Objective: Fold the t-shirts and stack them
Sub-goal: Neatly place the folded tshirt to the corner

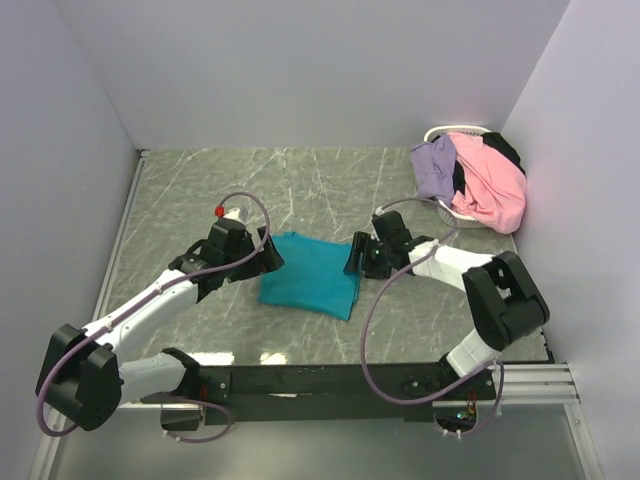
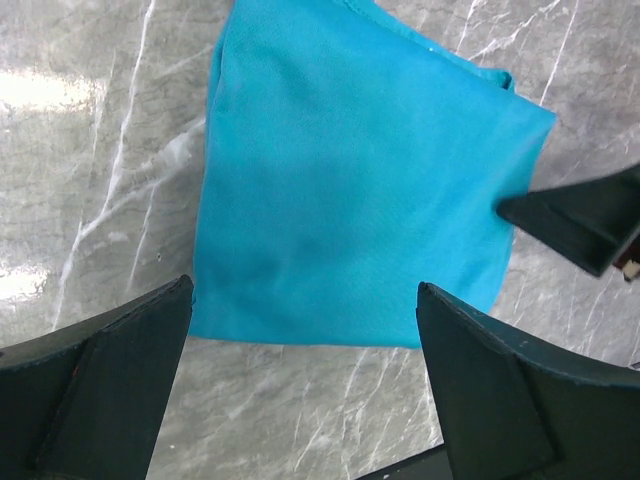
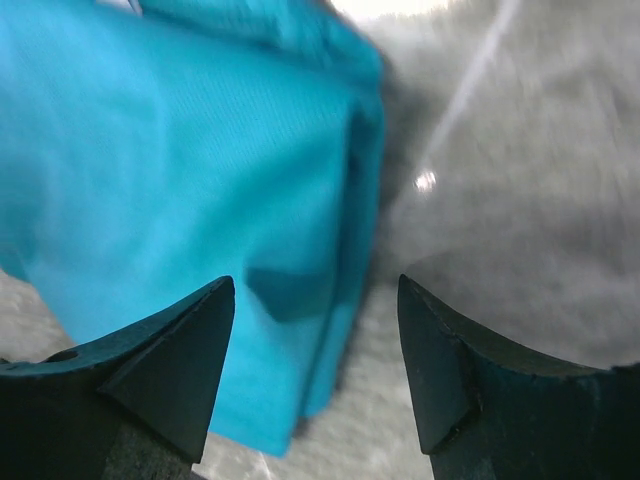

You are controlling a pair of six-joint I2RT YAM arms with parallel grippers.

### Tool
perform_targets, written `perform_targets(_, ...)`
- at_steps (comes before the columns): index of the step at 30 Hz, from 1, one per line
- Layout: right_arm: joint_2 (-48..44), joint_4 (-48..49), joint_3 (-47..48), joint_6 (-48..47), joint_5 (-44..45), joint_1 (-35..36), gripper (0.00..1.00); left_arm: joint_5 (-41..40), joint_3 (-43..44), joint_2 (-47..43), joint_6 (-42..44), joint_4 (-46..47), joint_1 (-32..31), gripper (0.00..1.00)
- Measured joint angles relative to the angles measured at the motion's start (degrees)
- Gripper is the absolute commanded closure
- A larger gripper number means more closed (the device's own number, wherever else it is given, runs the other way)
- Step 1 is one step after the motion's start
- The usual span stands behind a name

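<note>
A teal t-shirt lies folded into a flat rectangle in the middle of the table. My left gripper hovers at its left edge, jaws wide open and empty; in the left wrist view the teal t-shirt lies just beyond the gripper. My right gripper stands open at the shirt's right edge. In the right wrist view the teal t-shirt shows its folded edge between and below the gripper, with nothing pinched. Lavender, pink and black t-shirts are heaped at the back right.
A white wire-rimmed basket holds the heaped shirts in the back right corner, against the right wall. White walls close the table at the back and both sides. A black rail with the arm bases runs along the near edge.
</note>
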Motion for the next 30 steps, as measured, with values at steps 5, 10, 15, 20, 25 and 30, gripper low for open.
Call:
perform_targets(5, 6.05, 2.14, 5.42, -0.46, -3.63, -0.83, 0.27, 0.00, 0.61, 1.05, 0.04, 0.02, 0.00, 0.01)
perform_targets(10, 11.63, 2.71, 11.45, -1.01, -6.03, -1.16, 0.27, 0.02, 0.70, 2.51, 0.04, 0.04, 0.00, 0.01)
perform_targets(15, 17.51, 1.90, 19.10, -2.36, -7.17, -1.84, 0.26, 0.02, 0.72, 2.82, 0.02, 0.04, 0.00, 0.01)
perform_targets(20, 19.02, 0.17, 22.25, -3.74, -6.58, -2.27, 0.23, -0.44, 0.72, 2.82, 0.00, -0.02, 0.00, 0.01)
perform_targets(25, 14.21, -1.40, 19.85, -5.29, -2.43, -2.32, 0.17, -1.36, 0.52, 2.82, -0.22, 0.33, 0.00, 0.01)
perform_targets(30, -0.44, -3.56, 15.28, -7.32, 8.74, -1.81, 0.00, -2.49, -0.02, 2.93, -1.46, 0.92, 0.00, 0.01)
